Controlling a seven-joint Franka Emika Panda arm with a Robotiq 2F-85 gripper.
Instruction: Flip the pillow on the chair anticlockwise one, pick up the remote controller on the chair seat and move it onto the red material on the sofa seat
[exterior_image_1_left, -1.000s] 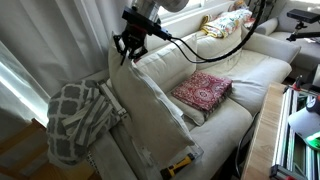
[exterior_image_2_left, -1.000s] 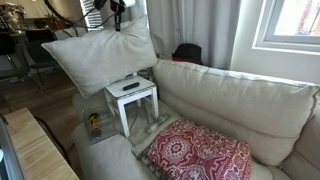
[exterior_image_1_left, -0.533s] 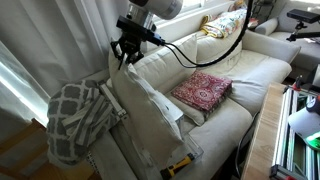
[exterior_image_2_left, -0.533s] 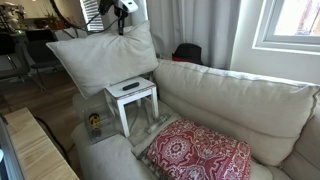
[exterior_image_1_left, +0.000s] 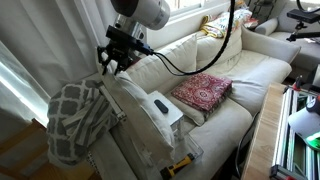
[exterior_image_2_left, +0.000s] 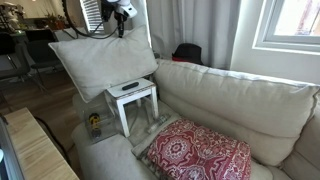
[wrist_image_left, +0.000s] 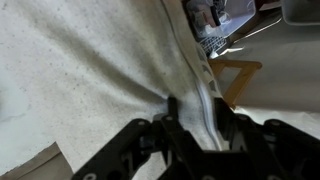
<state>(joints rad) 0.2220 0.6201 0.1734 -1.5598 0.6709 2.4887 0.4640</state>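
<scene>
Honestly, my worry is the pillow (exterior_image_2_left: 100, 62) slipping. I'm only at its seam edge, and the big cushion stands propped up. One swing could drop it onto the remote controller (exterior_image_2_left: 131, 85), which sits on the seat of the chair (exterior_image_2_left: 143, 97) just below. The end effector (wrist_image_left: 190, 120) is opening at that seam, with the pillow standing upright.
</scene>
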